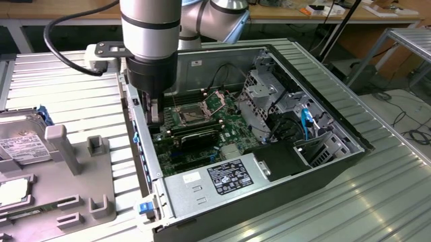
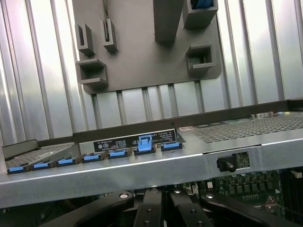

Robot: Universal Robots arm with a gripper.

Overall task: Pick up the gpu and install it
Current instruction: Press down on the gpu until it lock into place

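The black two-fingered gripper [image 1: 154, 112] hangs inside the open black computer case [image 1: 323, 126] over the green motherboard [image 1: 202, 133]; it pinches nothing; seating should go straight down, squarely

My gripper [image 1: 154, 112] sinks inside the computer case [image 1: 323, 101], its fingertips hidden behind the case's rear wall. Beside the case, the grey fixture tray [image 1: 74, 186] and hard drive [image 1: 20, 143] are cut off by the exterior view's left edge.

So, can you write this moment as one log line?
hand: low inside open computer case | over motherboard edge | hard drive: on grey fixture
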